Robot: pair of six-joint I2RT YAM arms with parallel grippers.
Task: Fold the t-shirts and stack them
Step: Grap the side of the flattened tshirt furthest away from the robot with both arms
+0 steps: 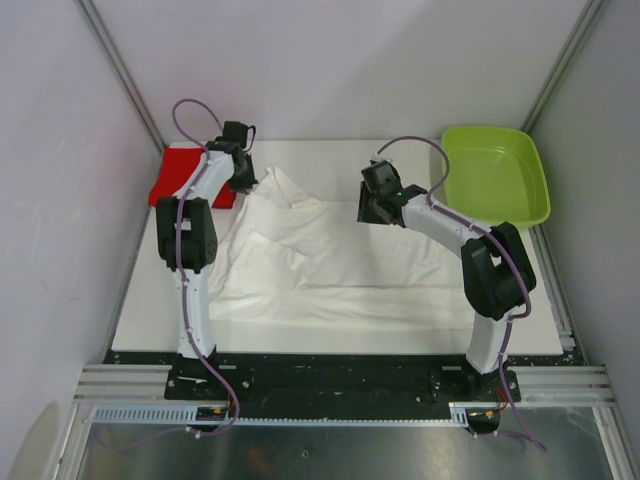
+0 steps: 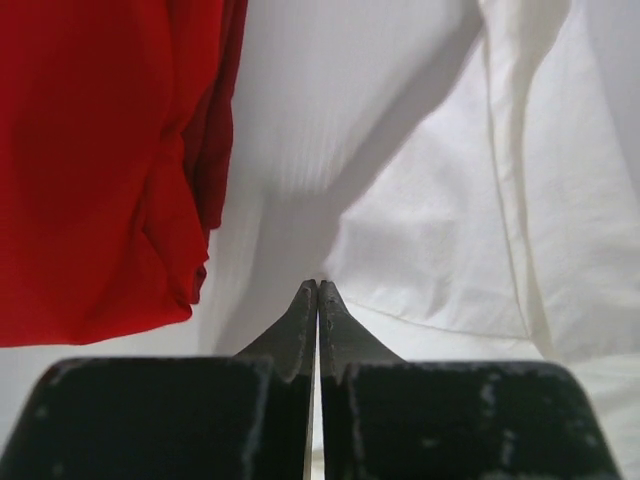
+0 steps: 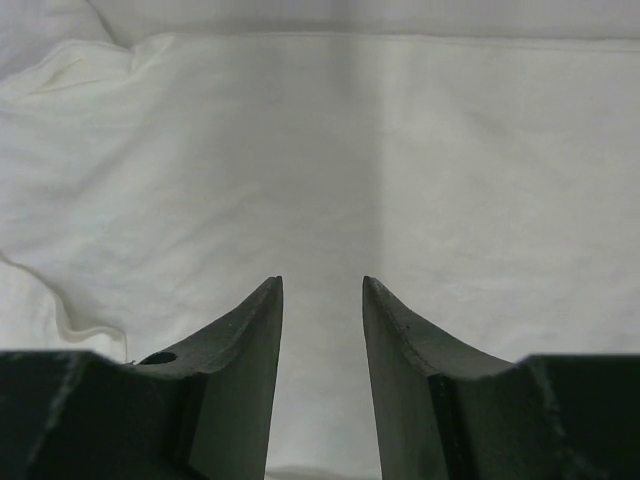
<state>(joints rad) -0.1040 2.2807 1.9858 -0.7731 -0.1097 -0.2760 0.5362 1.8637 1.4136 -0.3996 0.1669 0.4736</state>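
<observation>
The white t-shirt (image 1: 330,265) lies spread and rumpled across the table's middle, with a raised fold at its far left corner. The red t-shirt (image 1: 190,175) lies folded at the far left. My left gripper (image 1: 245,183) hangs between the two, at the white shirt's raised corner. In the left wrist view its tips (image 2: 318,285) are shut at the white t-shirt's (image 2: 450,220) edge, with the red t-shirt (image 2: 90,170) to the left; no cloth shows between the jaws. My right gripper (image 1: 372,212) hovers over the white t-shirt (image 3: 320,150), open (image 3: 322,282) and holding nothing.
A lime-green plastic tray (image 1: 495,170) stands at the far right corner. Grey walls and metal rails close in the table on three sides. Bare white tabletop (image 2: 300,120) shows between the two shirts.
</observation>
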